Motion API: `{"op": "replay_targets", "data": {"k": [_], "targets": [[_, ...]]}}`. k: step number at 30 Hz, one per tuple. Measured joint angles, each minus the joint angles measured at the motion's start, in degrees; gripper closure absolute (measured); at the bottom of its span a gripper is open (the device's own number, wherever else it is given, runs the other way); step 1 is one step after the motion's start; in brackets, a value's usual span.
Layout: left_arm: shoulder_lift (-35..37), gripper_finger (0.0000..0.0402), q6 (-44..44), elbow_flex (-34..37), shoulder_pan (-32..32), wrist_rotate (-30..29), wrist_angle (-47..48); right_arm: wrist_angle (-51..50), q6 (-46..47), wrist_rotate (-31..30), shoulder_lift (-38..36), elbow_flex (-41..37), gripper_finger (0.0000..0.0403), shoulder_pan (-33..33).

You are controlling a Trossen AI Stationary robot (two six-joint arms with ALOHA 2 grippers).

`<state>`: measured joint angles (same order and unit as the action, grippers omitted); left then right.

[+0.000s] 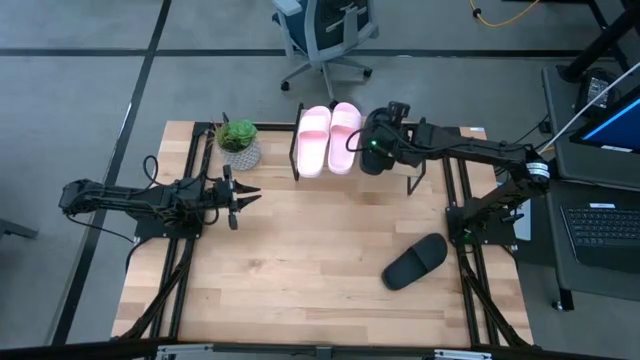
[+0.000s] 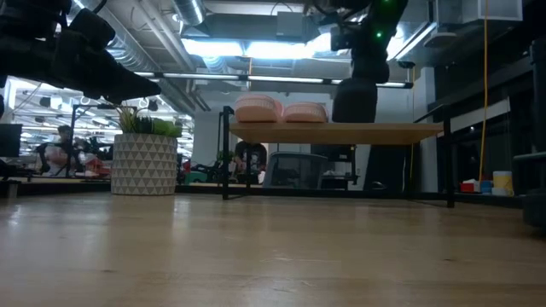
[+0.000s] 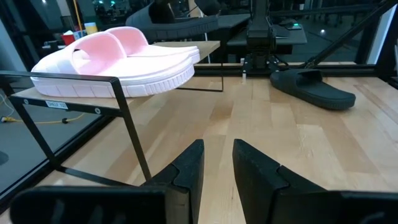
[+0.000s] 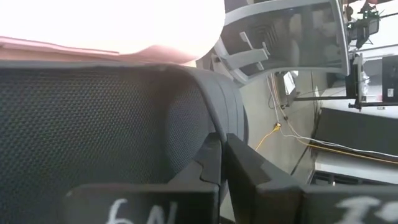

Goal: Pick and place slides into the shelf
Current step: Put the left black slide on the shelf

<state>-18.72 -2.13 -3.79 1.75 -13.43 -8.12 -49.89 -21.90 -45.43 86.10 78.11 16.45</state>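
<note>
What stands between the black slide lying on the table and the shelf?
Nothing visible: bare table lies between the loose slide and the shelf. At the shelf, the right pincer holds another black slide beside the pink slides.

Two slides (image 1: 329, 138) on the shelf (image 1: 430, 160) are light pink. A third slide (image 1: 374, 150) beside them is black, its surface finely dotted up close, and a fourth (image 1: 416, 262) near the tabletop's right edge is black too. The shelf has a pale wood top and a thin black frame. The table (image 1: 300, 270) is light wood in butcher-block strips. The pot (image 2: 143, 164) is white with a grey triangle pattern, holding a green plant (image 1: 237, 133). Both arms are dark.
</note>
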Motion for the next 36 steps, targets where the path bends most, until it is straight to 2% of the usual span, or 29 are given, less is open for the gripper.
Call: {"op": "replay_targets", "data": {"k": [13, 36], "targets": [[0.0, 0.0324, 0.0, 0.0, 0.0, 0.0, 0.0, 1.3, -1.1, 0.1, 3.2, 0.0, 0.0392, 0.9], [0.0, 0.0324, 0.0, 0.0, 0.0, 0.0, 0.0, 1.4, -1.2, 2.0, 3.2, 0.0, 0.0392, 1.1]]}}
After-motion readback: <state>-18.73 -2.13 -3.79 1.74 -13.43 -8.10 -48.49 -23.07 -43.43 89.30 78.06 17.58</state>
